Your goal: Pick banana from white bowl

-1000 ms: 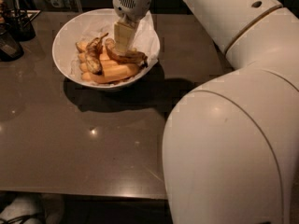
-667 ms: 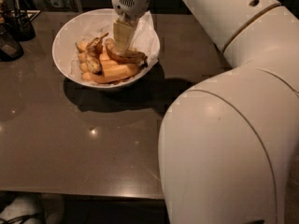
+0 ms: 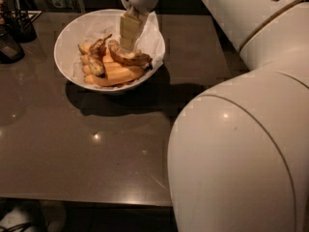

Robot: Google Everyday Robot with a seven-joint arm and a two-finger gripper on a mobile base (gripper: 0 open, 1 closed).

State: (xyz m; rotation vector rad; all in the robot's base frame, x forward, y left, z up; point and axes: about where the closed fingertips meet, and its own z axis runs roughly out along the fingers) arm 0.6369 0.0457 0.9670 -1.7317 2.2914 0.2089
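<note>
The robot's pale two-finger hand (image 3: pixel 127 46) is lowered from above into the large, round, glossy white bowl (image 3: pixel 63 38), at the bowl's far right side. Directly below the hand's tip, and seemingly in contact with it, the curved, dull yellow, brown-mottled banana (image 3: pixel 129 58) is seen lying across the top of the pile. The hand is not closed on the fruit, but whether it is wide or narrow cannot be told.

Below and nearer than the hand, smoother orange-yellow bananas (image 3: pixel 117 75) are heaped. To the left of the hand, a smaller, shrivelled, blackened banana (image 3: pixel 96 62) is laid. Crumpled white paper lining (image 3: pixel 153 38) is raised past the rim just right of the hand.

The bowl is set on a dark brown, glossy worktop (image 3: pixel 96 144). Much of the right side of the view is filled by the white, rounded arm (image 3: pixel 241 153).
</note>
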